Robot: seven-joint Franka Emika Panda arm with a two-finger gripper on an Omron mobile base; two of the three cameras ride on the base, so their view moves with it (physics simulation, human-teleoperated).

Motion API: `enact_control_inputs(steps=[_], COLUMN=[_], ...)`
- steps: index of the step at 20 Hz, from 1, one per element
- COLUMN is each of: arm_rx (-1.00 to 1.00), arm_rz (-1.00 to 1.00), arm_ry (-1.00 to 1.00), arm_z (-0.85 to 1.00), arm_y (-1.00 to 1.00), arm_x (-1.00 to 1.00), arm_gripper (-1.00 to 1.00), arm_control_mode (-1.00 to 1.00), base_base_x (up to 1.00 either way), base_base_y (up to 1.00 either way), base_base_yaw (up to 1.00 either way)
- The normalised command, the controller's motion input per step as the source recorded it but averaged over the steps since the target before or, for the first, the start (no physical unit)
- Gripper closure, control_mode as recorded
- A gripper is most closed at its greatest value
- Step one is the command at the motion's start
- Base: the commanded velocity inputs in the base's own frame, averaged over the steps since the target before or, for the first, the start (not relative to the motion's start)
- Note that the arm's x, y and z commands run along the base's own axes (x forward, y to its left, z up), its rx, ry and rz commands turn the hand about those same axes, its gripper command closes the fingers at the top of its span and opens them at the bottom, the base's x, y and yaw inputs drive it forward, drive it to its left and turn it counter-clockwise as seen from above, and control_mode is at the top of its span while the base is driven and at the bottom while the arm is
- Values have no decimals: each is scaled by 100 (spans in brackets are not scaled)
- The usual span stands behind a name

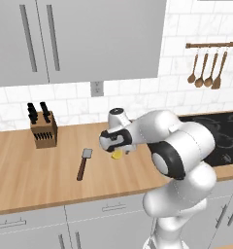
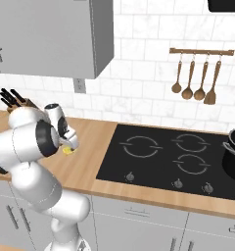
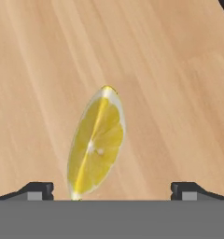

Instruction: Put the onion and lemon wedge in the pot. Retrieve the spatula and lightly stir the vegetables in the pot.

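Observation:
The lemon wedge (image 3: 97,144) lies on the wooden counter (image 1: 21,165), a bright yellow slice with its cut face up. My gripper (image 3: 113,190) hangs open right over it, one fingertip (image 3: 39,189) on each side and neither touching it. From the base, the gripper (image 1: 116,150) points down at the lemon wedge (image 1: 117,155), left of the stove; the right base view has the gripper (image 2: 70,145) over the lemon wedge (image 2: 68,151) too. The black pot (image 2: 234,156) stands on the hob's far right. The wooden spatula (image 2: 210,83) hangs rightmost on the wall rack. The onion is out of view.
A dark-handled, grey-bladed turner (image 1: 84,164) lies on the counter left of the lemon. A knife block (image 1: 43,127) stands at the back left. The black cooktop (image 2: 158,157) lies to the right. Wooden spoons (image 2: 188,78) hang beside the spatula.

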Motion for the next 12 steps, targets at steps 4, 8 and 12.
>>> enact_control_inputs(steps=[4, 8, 12], arm_rx=[0, 0, 0], arm_rz=[-5, -6, -7], arm_ry=[1, 4, 5], arm_z=[-26, -34, -32], arm_y=[0, 0, 0], arm_x=[36, 33, 2], arm_gripper=[-100, -100, -100], arm_control_mode=[-100, -100, -100], base_base_x=[0, 0, 0], base_base_y=[0, 0, 0], base_base_yaw=[0, 0, 0])
